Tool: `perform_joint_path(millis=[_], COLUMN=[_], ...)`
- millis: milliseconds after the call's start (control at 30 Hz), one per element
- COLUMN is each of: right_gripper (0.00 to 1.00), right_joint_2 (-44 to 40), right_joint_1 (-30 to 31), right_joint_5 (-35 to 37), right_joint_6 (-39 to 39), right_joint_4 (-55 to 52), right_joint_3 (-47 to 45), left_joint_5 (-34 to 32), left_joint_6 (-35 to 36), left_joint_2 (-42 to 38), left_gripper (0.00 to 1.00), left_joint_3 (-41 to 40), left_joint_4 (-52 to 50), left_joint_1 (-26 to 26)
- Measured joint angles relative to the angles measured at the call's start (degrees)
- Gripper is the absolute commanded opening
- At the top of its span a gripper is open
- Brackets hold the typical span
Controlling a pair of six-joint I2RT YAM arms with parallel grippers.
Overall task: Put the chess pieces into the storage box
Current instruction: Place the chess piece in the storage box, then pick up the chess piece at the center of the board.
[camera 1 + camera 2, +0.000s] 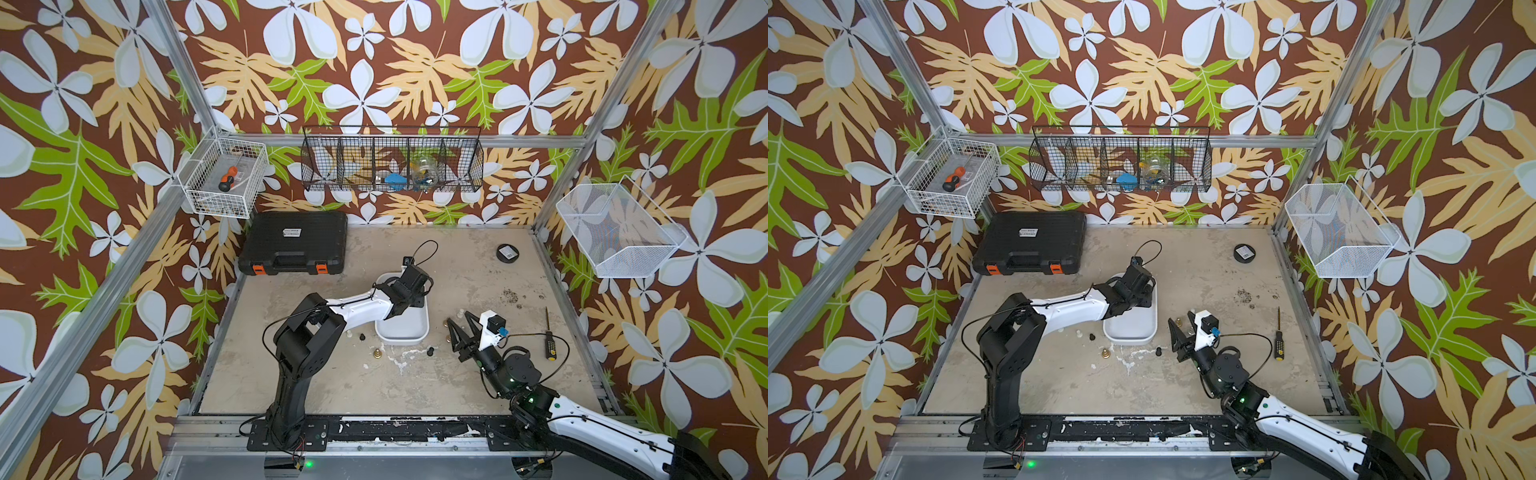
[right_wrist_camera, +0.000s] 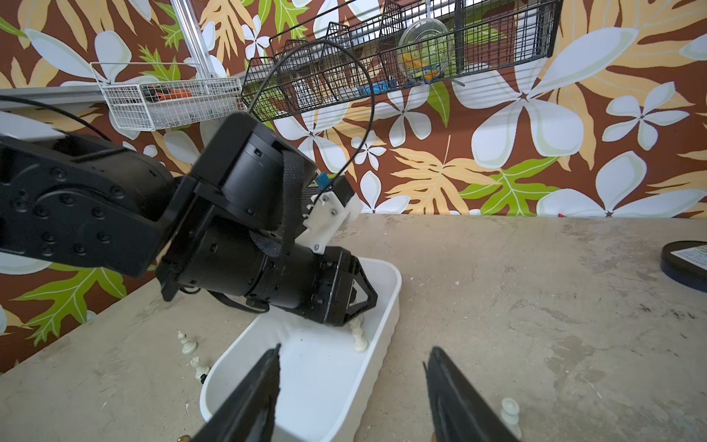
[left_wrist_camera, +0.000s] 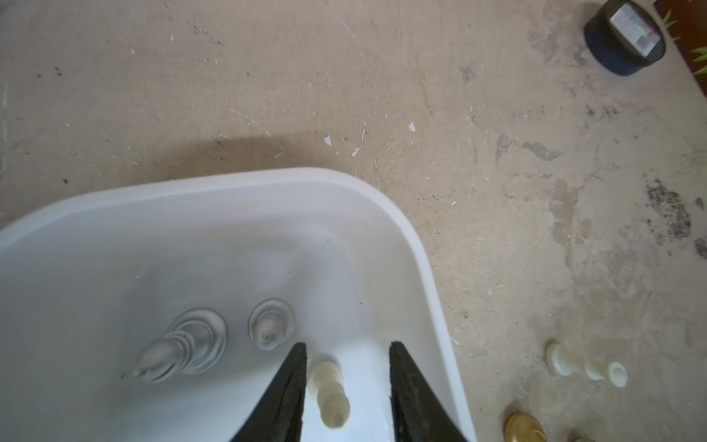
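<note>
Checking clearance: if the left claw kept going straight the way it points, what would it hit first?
The left claw points down into the white box. It would likely meet the cream chess piece right under its tips first, then the box floor.

Top views: high, looking down on whole beige tabletop (image 1: 374,386). Wrist views: close; share white rounded plastic tub (image 3: 229,183).

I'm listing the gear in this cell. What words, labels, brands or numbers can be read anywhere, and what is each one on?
No text is legible in any view.
Too small to read: dark print on the white sticker on the black case.
Blurred, unreadable: the white label on the round black disc.
Too small to tell if it is lettering: dark marks on the yellow screwdriver handle.
</note>
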Motion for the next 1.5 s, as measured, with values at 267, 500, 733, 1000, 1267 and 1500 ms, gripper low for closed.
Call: perform_joint_path(millis=[267, 500, 733, 1000, 1267, 1500], right_gripper=[0.69, 0.68, 0.60, 0.54, 0.49, 0.46], right_joint_2=[2.51, 12.28, 18.80, 26.12, 32.57, 36.33], right_joint_1=[-0.15, -0.44, -0.46, -0.46, -0.70, -1.92], right_joint_5=[-3.67, -16.87, -18.36, -18.99, -18.86, -18.29], right_joint_6=[-0.37, -1.20, 6.25, 10.54, 11.04, 10.40], right_joint_4=[0.13, -9.70, -37.35, -59.45, -63.47, -62.49], right_joint_3=[0.83, 13.77, 30.49, 36.65, 37.05, 36.00], left_joint_5=[-0.04, 0.09, 4.63, 13.35, 21.38, 23.50], left_joint_6=[-0.22, -2.71, -1.09, 1.64, 3.26, 4.15], left_joint_2=[-15.56, -31.10, -52.70, -71.47, -72.63, -73.70], left_gripper=[0.42, 0.43, 0.59, 0.59, 0.59, 0.59], left_joint_3=[-6.05, -16.72, -31.67, -40.94, -41.03, -41.62], left_joint_4=[-3.04, -11.89, -16.59, -14.99, -12.68, -11.56], left_joint_1=[0.00, 0.59, 1.03, 0.96, 0.85, 0.79])
